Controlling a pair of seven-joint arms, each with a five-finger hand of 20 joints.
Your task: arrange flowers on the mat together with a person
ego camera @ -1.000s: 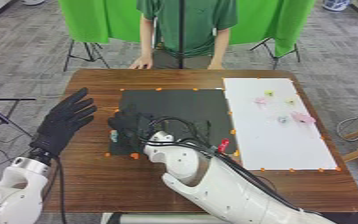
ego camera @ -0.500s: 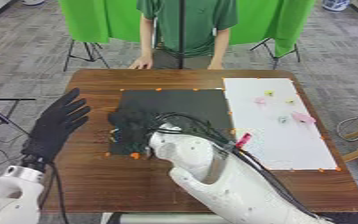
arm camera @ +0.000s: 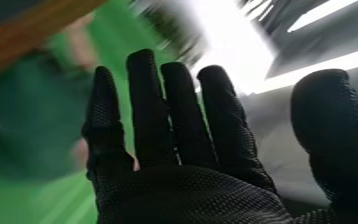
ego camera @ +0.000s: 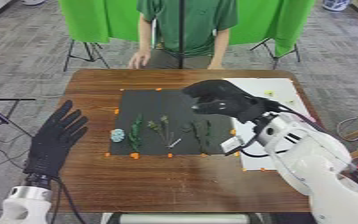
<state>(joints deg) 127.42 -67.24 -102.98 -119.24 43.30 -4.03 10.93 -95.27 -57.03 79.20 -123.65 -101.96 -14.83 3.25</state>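
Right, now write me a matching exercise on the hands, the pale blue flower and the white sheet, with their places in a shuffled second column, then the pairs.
1. Robot's left hand
2. Robot's right hand
3. Pale blue flower
4. White sheet

A. By the dark mat's left edge
B. Lying along the right side of the table
C. Out to the left of the dark mat
D. Around the dark mat's far right corner

Pairs: 1-C, 2-D, 3-A, 4-B

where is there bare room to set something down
The table is bare between the black mat and the robot, as is the mat's far left part. Its nearer part is crowded with a pale-blue flower and green stems; the right hand hovers over its far right corner.
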